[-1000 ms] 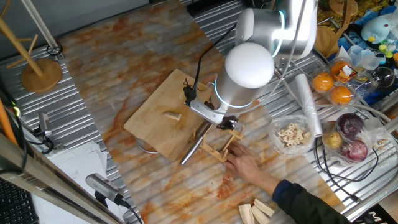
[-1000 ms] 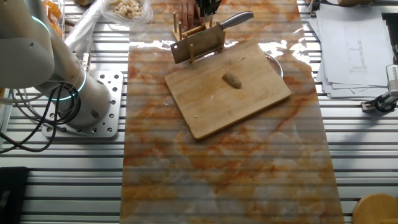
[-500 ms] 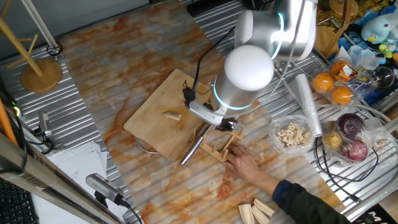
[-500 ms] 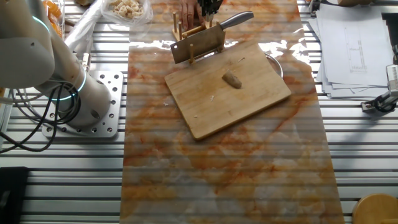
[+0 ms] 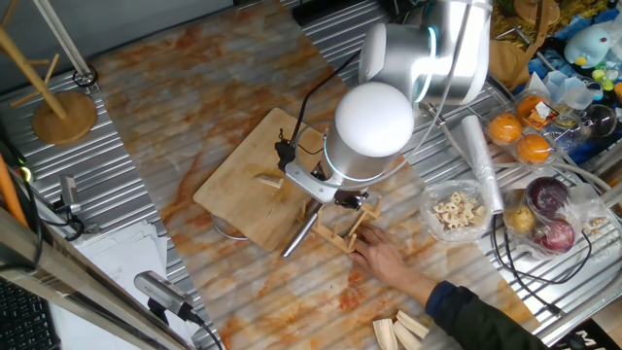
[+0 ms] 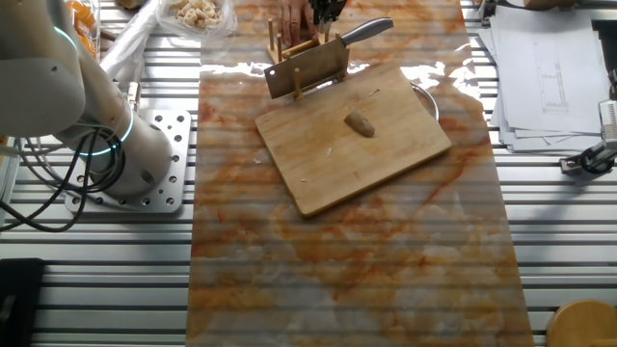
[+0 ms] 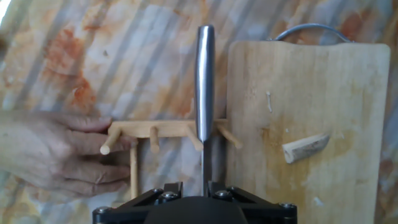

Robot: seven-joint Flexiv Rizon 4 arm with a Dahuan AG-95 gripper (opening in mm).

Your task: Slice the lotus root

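In the hand view, a person's hand [image 7: 46, 152] lies flat at the left on the marbled table covering [image 7: 124, 56], its fingers touching the wooden knife rack [image 7: 163, 134]. The rack's pegs stand up just beside the left edge of the cutting board [image 7: 305, 93]. A knife [image 7: 204, 87] rests edge-down in the rack, its steel handle pointing away from the camera. The gripper [image 7: 194, 190] sits at the bottom edge directly over the near end of the knife; only its dark body shows, and whether the fingers are parted or closed on the blade cannot be told. To the right, the lotus root [image 7: 305, 148], a small pale wedge, lies on the board, well apart from the knife and rack. A metal handle loop [image 7: 309, 28] shows past the board's far edge.

In one fixed view, a wooden stand [image 5: 60, 107] occupies the upper left. The lotus root [image 5: 269, 180] lies near the middle of the cutting board [image 5: 248, 190]. The robot arm [image 5: 384, 117] leans over the board's right edge, with the gripper [image 5: 342, 197] down at the knife rack [image 5: 345, 226] and the knife [image 5: 303, 231] handle sticking out below it. The hand [image 5: 384, 261] steadies the rack from the right. A clear bag of holed slices [image 5: 455, 209], oranges [image 5: 520, 136] and red onions [image 5: 549, 209] lie farther right.

In the other fixed view, the arm's base [image 6: 106, 145] is left; the knife [image 6: 318, 60] stands in its rack at the board's far edge, and the lotus root [image 6: 361, 122] lies on the board [image 6: 352, 145].
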